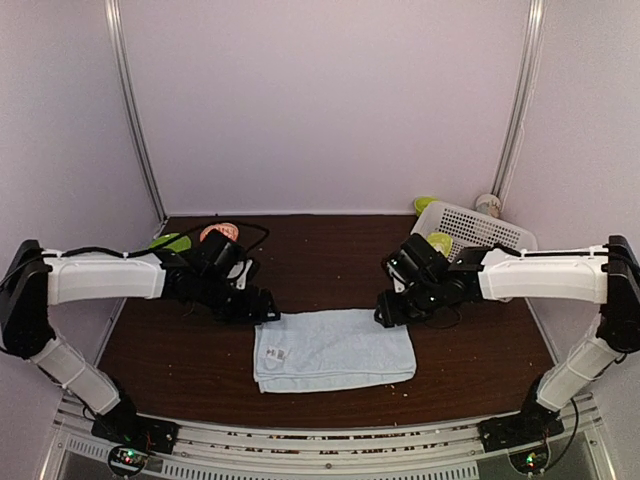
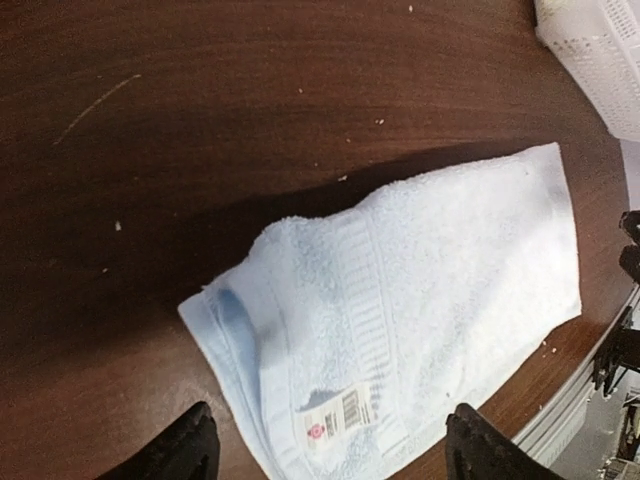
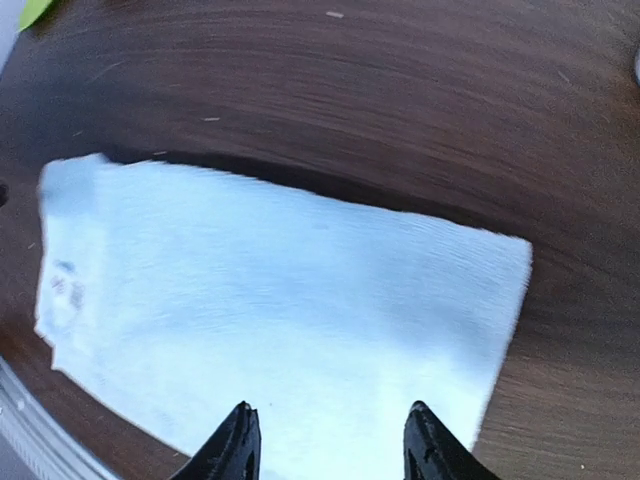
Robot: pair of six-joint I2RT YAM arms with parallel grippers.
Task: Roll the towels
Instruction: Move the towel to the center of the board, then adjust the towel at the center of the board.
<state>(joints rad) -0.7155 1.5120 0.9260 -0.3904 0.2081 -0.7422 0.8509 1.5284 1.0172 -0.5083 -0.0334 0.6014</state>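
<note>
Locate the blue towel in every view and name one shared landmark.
Top external: towel lower centre.
Left wrist: towel centre to lower right.
Right wrist: towel across the middle and bottom.
Shared landmark: its label, near one short end, blurred in right wrist view.

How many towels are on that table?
1 for sure: the pale blue towel lies flat mid-table, toward the near edge. The green things in the white basket and at far left are dishes, not cloth.
</note>
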